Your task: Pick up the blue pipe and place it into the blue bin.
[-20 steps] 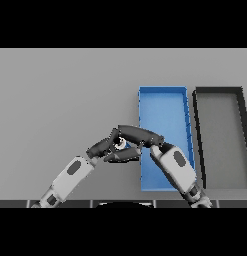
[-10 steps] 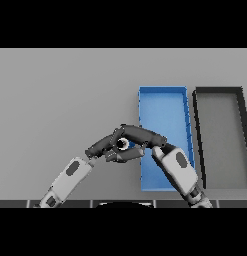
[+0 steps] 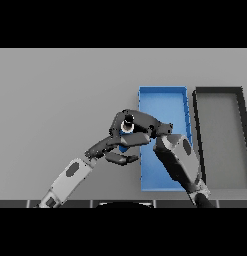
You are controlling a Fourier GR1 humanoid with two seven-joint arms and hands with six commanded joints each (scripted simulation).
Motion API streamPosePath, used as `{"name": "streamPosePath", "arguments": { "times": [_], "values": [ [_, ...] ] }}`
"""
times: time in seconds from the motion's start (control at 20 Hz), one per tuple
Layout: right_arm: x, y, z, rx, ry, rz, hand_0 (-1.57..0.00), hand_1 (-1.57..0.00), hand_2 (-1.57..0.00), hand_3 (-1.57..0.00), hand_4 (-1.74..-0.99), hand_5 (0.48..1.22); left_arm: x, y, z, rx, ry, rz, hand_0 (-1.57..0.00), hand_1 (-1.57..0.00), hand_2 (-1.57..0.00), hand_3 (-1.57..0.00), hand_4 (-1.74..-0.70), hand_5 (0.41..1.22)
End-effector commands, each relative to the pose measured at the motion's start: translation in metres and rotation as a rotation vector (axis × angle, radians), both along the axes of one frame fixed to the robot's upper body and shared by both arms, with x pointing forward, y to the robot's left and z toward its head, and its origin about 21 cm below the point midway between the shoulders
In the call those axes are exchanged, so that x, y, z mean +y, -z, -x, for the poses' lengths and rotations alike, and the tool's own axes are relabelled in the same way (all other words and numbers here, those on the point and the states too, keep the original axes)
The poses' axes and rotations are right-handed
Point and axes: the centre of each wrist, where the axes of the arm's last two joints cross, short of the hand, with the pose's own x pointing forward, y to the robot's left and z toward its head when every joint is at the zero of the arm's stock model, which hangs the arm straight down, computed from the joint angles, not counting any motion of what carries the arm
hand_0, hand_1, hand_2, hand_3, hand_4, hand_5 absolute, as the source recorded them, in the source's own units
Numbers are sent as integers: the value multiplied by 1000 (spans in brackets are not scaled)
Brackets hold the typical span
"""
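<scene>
1. Two arms show in the head view, the only view there is, and both hands meet just off the left wall of the blue bin, which serves here as the landmark.
2. The blue bin is an open rectangular tray lying lengthwise away from the robot on the grey table; its floor shows bare at the far end.
3. The right hand comes in from the lower right, its forearm crossing over the near half of the bin, and the hand reaches out past the bin's left wall.
4. Its fingers are curled round the blue pipe; the pipe's pale, ringed end faces up between them, and a patch of blue shows just below.
5. The blue pipe therefore sits in that grasp, just outside the bin's left wall at about the middle of its length. Whether it touches the table cannot be told.
6. The left hand comes in from the lower left and lies left of the bin, just beneath and against the right hand. Its fingers are loosely extended, the thumb spread below them, gripping nothing that can be seen.
7. A black bin of like shape stands just beside the blue bin's right wall, parallel to it.
</scene>
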Motion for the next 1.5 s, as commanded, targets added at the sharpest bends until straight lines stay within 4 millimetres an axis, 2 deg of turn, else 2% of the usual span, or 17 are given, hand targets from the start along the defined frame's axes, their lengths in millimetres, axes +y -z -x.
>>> {"name": "streamPosePath", "arguments": {
  "times": [0.0, 0.1, 0.2, 0.3, 0.35, 0.45, 0.6, 0.75, 0.95, 1.05, 1.15, 1.35, 1.45],
  "values": [
    [-6, -8, -3, -2, 11, -6, -1571, -1571, -1571, -1571, -1492, 1221, 2, 4, 1, 5, -2, -5, -1, -1, -1, 0, -865, 509],
    [-7, -33, -3, -68, 22, -23, -1571, -1571, -1571, -1571, -1494, 1221, 4, 4, 0, -5, 5, -3, -1, 0, 0, 0, -863, 498],
    [-10, -60, -14, -166, 46, -58, -1571, -1571, -1571, -1571, -1495, 1221, 3, 1, 0, -4, 8, -1, 0, 0, 0, 1, -867, 486],
    [-15, -80, -29, -173, 124, -76, -1571, -1571, -1571, -1571, -1496, 1221, 1, 1, 2, -5, 4, -4, 0, 0, 0, 1, -866, 484],
    [-23, -86, -34, -173, 169, -96, -1571, -1571, -1571, -1571, -1496, 1221, 8, 1, 3, -9, 3, 2, 1, 1, 1, 1, -864, 483],
    [-33, -93, -49, -185, 288, -91, -1571, -1571, -1571, -1571, -1498, 1221, 7, 0, 4, 2, -5, -10, 1, 1, 1, 1, -856, 484],
    [-61, -89, -73, -149, 461, -35, -1571, -1571, -1571, -1571, -1498, 1221, 7, -1, 2, -5, -20, -21, 1, 1, 1, 1, -841, 477],
    [-96, -61, -98, -34, 594, 29, -1571, -1571, -1571, -1571, -1499, 1221, 13, -2, 2, -22, -31, -28, 1, 1, 1, 1, -827, 467],
    [-130, -20, -108, 117, 740, 86, -1571, -1571, -1571, -1571, -1499, 1221, 13, -2, 1, -26, -39, -43, 1, 1, 1, 1, -824, 462],
    [-144, 2, -106, 190, 788, 137, -1571, -1571, -1571, -1571, -1499, 1221, 16, -6, -1, -32, -37, -34, 1, 1, 1, 1, -828, 463],
    [-152, 26, -101, 269, 838, 182, -1571, -1571, -1571, -1571, -1499, 1221, 19, 1, 2, -16, -30, -50, 1, 1, 1, 1, -826, 466],
    [-168, 74, -92, 431, 967, 291, -1571, -1571, -1571, -1571, -1499, 1221, 16, -1, 7, -22, -21, -30, 1, 1, 1, 1, -829, 470],
    [-167, 93, -83, 472, 975, 352, -1571, -1571, -1571, -1080, -1586, 1221, 15, -2, 5, -19, -27, -50, 1, 1, 1, 1, -826, 470]
  ]
}}
